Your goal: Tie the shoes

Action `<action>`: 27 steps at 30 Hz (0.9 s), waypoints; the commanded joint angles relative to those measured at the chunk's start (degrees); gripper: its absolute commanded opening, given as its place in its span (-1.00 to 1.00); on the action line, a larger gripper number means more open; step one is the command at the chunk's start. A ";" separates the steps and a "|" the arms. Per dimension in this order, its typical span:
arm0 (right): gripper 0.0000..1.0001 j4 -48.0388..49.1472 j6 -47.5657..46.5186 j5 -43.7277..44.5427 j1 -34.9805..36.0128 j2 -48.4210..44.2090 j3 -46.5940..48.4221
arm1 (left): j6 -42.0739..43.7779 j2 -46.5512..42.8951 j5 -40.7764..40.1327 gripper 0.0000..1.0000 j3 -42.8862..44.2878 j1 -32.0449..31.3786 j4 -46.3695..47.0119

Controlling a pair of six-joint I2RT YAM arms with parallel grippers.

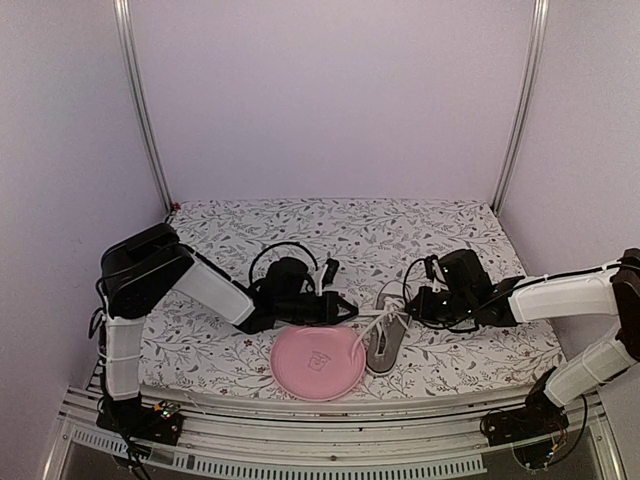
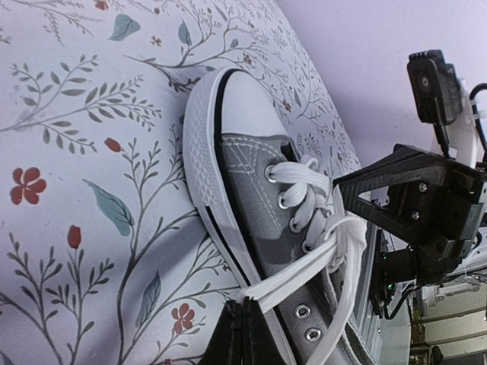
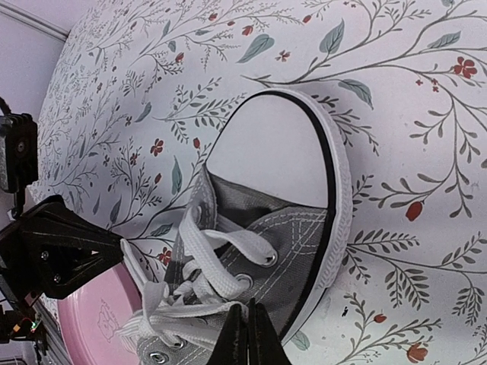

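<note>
Right now the left fingers (image 2: 234, 331) are pressed fully together, with a strand of the white laces (image 2: 300, 176) pinched at their tips. The strand runs straight from there to the loose crossing over the eyelets. The right fingers (image 3: 234, 334) are likewise closed tight on another strand, which stretches from their tips to the same tangle of lace. The grey sneaker (image 2: 255, 194) stands on its sole on the floral surface (image 1: 230, 235), between the two pairs of fingers and just in front of both sets of tips. Its white toe cap points away from the arm bases. Seen from above, the two strands rise from the middle of the sneaker and spread apart, one to each pair of fingers, which face each other close together. A pink plate (image 1: 318, 365) sits just beside the sneaker, on the left fingers' side and nearer the arm bases than those fingers.
</note>
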 commanded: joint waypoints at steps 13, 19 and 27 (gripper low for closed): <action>-0.96 1.40 1.25 0.09 -3.92 1.02 -2.77 | -0.17 -2.91 -3.54 -1.00 -3.48 2.71 0.60; -0.96 1.43 1.59 -0.20 -5.07 1.10 -3.85 | -0.25 -3.13 -3.96 -1.00 -4.09 2.93 0.81; -0.96 4.95 0.14 -4.62 -5.16 -0.38 -4.78 | 0.34 -3.63 0.52 -1.00 -4.23 2.91 6.20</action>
